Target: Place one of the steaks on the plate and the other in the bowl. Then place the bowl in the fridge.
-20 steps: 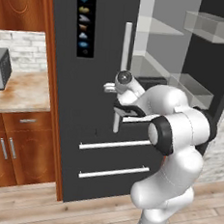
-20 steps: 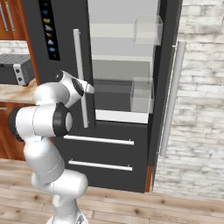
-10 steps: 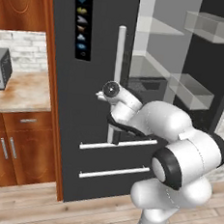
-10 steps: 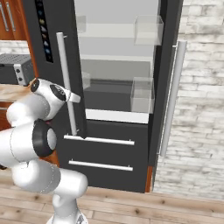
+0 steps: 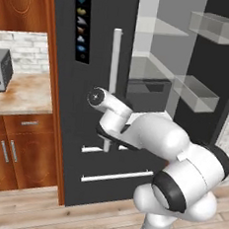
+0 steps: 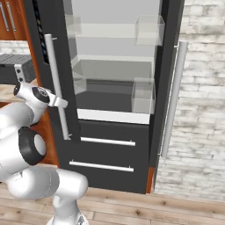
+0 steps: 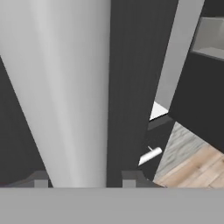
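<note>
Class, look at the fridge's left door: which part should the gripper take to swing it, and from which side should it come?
Grip the long silver bar handle of the left door, around mid-height. It is a slim upright bar standing off the door's face, so the fingers fit one on each side. Come straight at the door's front, as the gripper does here, straddling the bar.

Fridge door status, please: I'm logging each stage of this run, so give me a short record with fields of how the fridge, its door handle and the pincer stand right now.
fridge: tall, black, right door swung open, left door only partly open
interior: pale, clear glass shelves; no bowl visible on them
left door handle: long silver bar, upright
pincer: the bar runs between its fingertips, jaws parted on either side of it, no clear clamp
lower drawers: two, shut, each with a silver bar handle
counter: left of the fridge, a toaster oven on it
</note>
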